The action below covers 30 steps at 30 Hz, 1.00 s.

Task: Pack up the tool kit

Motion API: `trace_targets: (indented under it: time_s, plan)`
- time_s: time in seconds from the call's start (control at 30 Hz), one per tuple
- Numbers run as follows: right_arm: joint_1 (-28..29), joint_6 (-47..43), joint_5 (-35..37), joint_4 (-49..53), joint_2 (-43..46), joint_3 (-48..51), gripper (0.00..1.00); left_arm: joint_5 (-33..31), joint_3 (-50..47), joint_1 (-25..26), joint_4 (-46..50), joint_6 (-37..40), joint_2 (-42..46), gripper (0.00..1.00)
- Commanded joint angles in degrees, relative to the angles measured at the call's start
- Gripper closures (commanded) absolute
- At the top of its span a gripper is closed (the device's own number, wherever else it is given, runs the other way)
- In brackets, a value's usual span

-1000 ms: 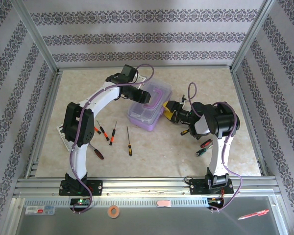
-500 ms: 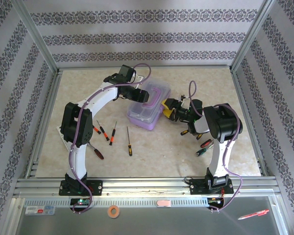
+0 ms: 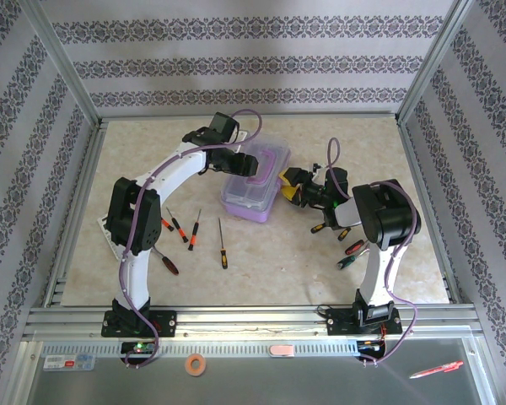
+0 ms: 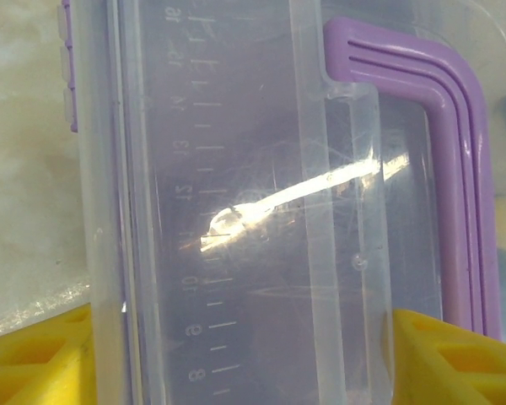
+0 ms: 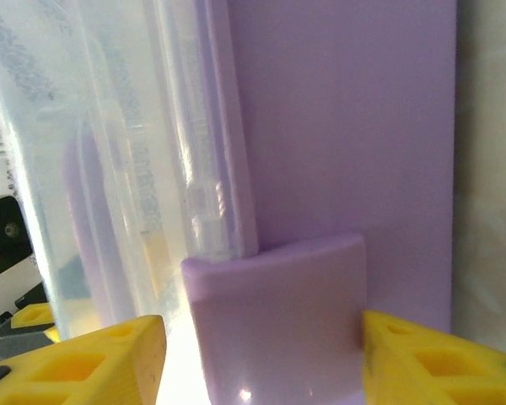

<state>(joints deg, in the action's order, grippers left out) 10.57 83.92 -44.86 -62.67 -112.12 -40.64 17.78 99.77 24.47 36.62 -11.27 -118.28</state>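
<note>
The lilac tool kit case (image 3: pixel 251 201) stands mid-table with its clear lid (image 4: pixel 236 169) down and its purple handle (image 4: pixel 457 169) on top. My left gripper (image 3: pixel 246 165) comes down on the lid from above. In the left wrist view its yellow fingertips (image 4: pixel 34 359) press both sides of the lid's raised panel, so the left gripper (image 4: pixel 244 359) is shut on the lid. My right gripper (image 3: pixel 287 187) is at the case's right side. Its jaws straddle the purple latch (image 5: pixel 274 325). The right gripper (image 5: pixel 261 354) is open, with a gap at its left finger. Loose screwdrivers (image 3: pixel 223 246) lie on the table.
More small screwdrivers (image 3: pixel 352 247) lie left of the case (image 3: pixel 179 229) and by my right arm. A white flat object (image 3: pixel 108 229) lies partly under my left arm. Aluminium frame rails (image 3: pixel 236 321) bound the table. A pen (image 3: pixel 437 369) and a ring (image 3: pixel 196 364) lie in front of the rail.
My right gripper has moved slightly closer to the case and its jaws have narrowed around the latch. The left gripper and the case have turned slightly.
</note>
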Motion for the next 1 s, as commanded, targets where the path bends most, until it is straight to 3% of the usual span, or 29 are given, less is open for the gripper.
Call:
trace_targets:
  time_s: [0.0, 0.2, 0.37, 0.47, 0.6, 0.77, 0.83, 0.9, 0.97]
  plan:
    - [-0.4, 0.4, -5.1, -16.9, 9.0, -3.0, 0.42, -16.1, -5.9, 0.5, 15.8, 0.2, -9.3, 0.39]
    - [-4.3, -2.3, -7.9, -12.5, 10.7, -2.2, 0.49, -14.4, -5.5, 0.4, 15.6, 1.0, -8.7, 0.41]
    - [-5.7, -22.7, -4.4, 20.3, 17.7, -2.2, 0.47, -9.6, -1.9, 0.5, 17.2, 2.7, -5.1, 0.35]
    - [-5.1, -36.9, 3.3, 41.3, 24.1, -5.1, 0.46, -8.2, 0.6, 0.6, 18.0, 3.3, -2.8, 0.31]
    - [-3.4, -49.1, 17.3, 56.6, 33.1, -7.8, 0.42, -7.2, 1.6, 0.6, 16.1, 4.0, 0.3, 0.23]
    - [2.7, -60.1, 40.6, 58.2, 42.9, -5.0, 0.32, -5.8, 1.9, 0.7, 13.3, 4.7, 3.9, 0.13]
    - [5.9, -65.4, 48.0, 55.7, 44.9, -3.0, 0.21, -5.6, 2.4, 0.7, 13.2, 5.4, 4.8, 0.11]
    - [6.8, -65.8, 50.9, 52.5, 45.3, -1.3, 0.09, -6.7, 3.1, 0.8, 13.3, 5.8, 5.4, 0.08]
    - [5.3, -64.8, 47.1, 52.3, 45.9, -0.8, 0.08, -8.7, 3.5, 0.9, 13.1, 5.4, 5.7, 0.03]
